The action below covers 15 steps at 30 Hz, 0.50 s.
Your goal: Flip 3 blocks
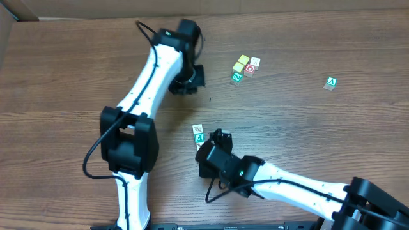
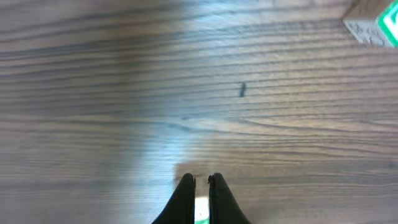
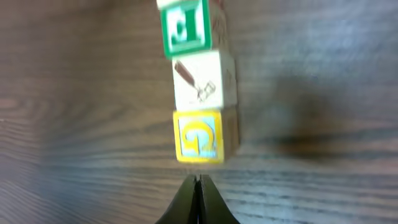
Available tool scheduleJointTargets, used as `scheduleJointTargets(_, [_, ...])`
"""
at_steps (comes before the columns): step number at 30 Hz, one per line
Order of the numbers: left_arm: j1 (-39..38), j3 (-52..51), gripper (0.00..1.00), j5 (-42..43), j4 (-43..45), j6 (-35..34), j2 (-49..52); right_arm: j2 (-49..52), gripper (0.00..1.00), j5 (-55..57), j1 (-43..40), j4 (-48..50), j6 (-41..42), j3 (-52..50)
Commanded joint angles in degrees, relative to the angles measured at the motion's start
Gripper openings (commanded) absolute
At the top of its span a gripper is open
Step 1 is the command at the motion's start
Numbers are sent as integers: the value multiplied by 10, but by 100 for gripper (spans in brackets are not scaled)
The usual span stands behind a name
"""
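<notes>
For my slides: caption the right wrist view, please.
Shut right gripper pointing at a row of four blocks.

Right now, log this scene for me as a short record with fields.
surface: wooden table
targets: row of four blocks, in a line, showing green, white and yellow-framed faces
right gripper: shut, tips close to the yellow-framed block
left gripper: shut, low over bare wood
others: cube cluster; green A cube alone, far from the cluster
</notes>
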Motion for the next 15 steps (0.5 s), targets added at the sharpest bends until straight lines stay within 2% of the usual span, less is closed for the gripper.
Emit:
scheduleJointTargets(1, [15,8,4,-13,-32,-9,-10,-13,4,-33,-41,-14,-40,10])
scheduleJointTargets(5, [19,-33,4,-41,-63,-10,-9,-13,4,-109,-114,-13,-85,10])
scheduleJointTargets(9, [15,-101,4,-42,-49,-10,-9,-13,4,-131,-181,-9,-108,10])
scheduleJointTargets(15, [6,-185,4,-38,-5,-10,-9,-12,4,-129,-196,-9,-119,8])
